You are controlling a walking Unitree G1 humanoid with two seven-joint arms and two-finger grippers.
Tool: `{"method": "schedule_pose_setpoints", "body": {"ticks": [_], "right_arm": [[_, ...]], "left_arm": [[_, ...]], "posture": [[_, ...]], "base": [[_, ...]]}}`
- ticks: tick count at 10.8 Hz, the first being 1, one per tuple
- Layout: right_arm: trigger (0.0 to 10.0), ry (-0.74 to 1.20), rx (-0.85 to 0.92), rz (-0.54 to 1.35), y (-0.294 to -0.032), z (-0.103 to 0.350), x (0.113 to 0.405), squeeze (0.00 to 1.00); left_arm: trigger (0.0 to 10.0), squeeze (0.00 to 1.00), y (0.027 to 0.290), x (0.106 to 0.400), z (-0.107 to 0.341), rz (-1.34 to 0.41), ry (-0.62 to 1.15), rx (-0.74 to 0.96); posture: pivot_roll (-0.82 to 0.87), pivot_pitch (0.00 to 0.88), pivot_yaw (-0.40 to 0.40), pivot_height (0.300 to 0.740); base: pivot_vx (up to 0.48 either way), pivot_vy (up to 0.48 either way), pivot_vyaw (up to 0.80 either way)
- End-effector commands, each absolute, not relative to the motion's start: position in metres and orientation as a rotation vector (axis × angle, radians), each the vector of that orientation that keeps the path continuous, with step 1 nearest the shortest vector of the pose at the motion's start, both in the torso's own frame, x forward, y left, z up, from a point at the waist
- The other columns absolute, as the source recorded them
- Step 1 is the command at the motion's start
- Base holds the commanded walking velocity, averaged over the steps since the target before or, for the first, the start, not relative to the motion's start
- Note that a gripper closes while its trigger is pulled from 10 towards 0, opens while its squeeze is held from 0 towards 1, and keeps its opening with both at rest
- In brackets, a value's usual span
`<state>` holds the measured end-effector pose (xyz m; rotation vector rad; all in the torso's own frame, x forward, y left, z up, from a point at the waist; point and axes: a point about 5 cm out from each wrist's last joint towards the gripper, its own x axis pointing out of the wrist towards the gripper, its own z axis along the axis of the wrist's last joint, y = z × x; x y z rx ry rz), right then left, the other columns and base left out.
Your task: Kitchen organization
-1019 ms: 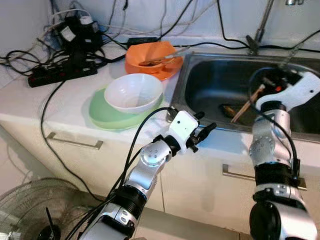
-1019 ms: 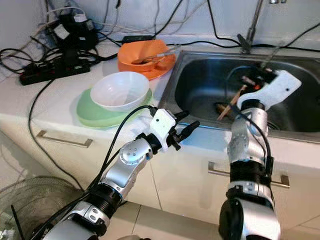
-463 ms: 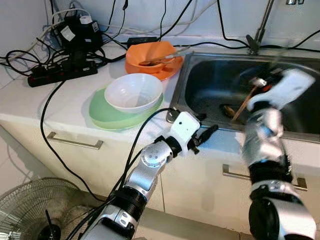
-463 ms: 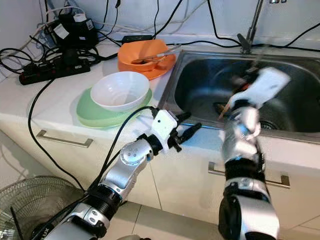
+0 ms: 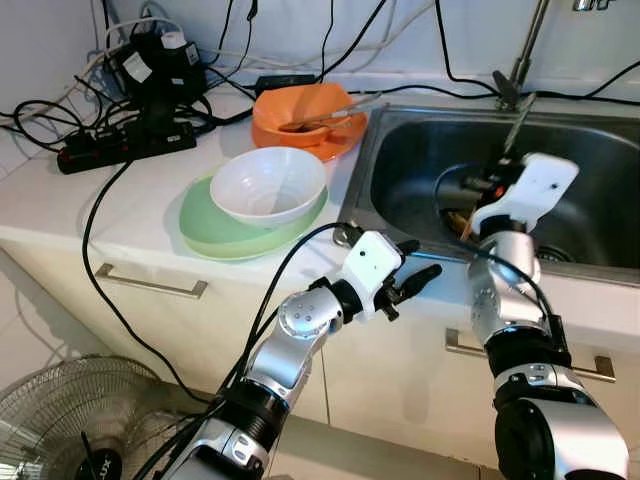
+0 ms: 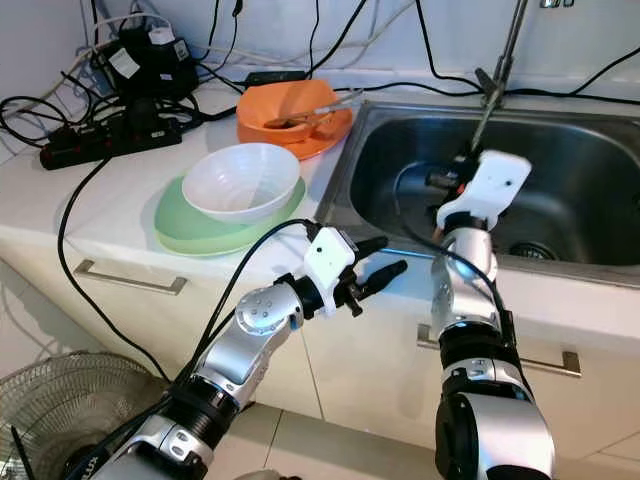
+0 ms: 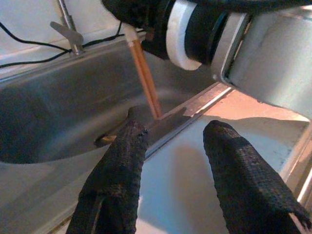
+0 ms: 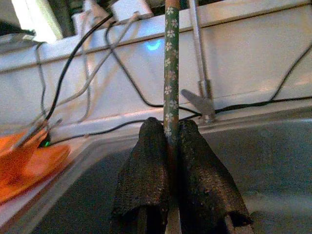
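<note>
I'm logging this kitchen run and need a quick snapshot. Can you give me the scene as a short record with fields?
place: counter beside a steel sink
right gripper: over the sink, shut on a chopstick with a flower pattern
left gripper: open, at the sink's front edge
white bowl: sits on a green plate
orange dish: behind the bowl, utensils in it
in sink: something brownish lies at the bottom, too small to tell
clutter: power strip and cables at the back left
</note>
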<state>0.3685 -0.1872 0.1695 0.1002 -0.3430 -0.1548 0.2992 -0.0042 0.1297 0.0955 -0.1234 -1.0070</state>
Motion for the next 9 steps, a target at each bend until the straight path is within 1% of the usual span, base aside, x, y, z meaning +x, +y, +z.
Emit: {"method": "schedule_pose_setpoints", "body": {"ticks": [1,4,6,7,8,9], "right_arm": [[10.0,-0.321,0.056,-0.109,-0.180,0.162,0.368,0.00],[10.0,-0.299,0.041,-0.099,-0.180,0.155,0.367,0.00],[10.0,-0.296,0.033,-0.095,-0.181,0.154,0.367,0.00],[10.0,-0.295,0.034,-0.093,-0.181,0.154,0.367,0.78],[10.0,-0.293,0.032,-0.092,-0.181,0.153,0.368,0.90],[10.0,-0.289,0.031,-0.093,-0.182,0.153,0.368,0.89]], "left_arm": [[10.0,0.00,-0.002,0.295,0.117,-1.024,-0.054,0.115],[10.0,0.00,0.000,0.294,0.117,-1.028,-0.045,0.128],[10.0,0.00,0.007,0.295,0.114,-1.027,-0.028,0.163],[10.0,0.00,0.010,0.297,0.114,-1.020,-0.025,0.175],[10.0,0.00,0.013,0.299,0.115,-1.010,-0.023,0.182],[10.0,0.00,0.014,0.300,0.115,-1.005,-0.022,0.183]], "posture": [[0.06,0.000,0.086,0.740],[0.06,0.000,0.089,0.740],[0.06,0.000,0.091,0.740],[0.06,0.000,0.090,0.740],[0.06,0.000,0.087,0.740],[0.06,0.000,0.086,0.740]], "base": [[0.000,0.000,0.00],[0.000,0.000,0.00],[0.000,0.000,0.00],[0.000,0.000,0.00],[0.000,0.000,0.00],[0.000,0.000,0.00]]}}
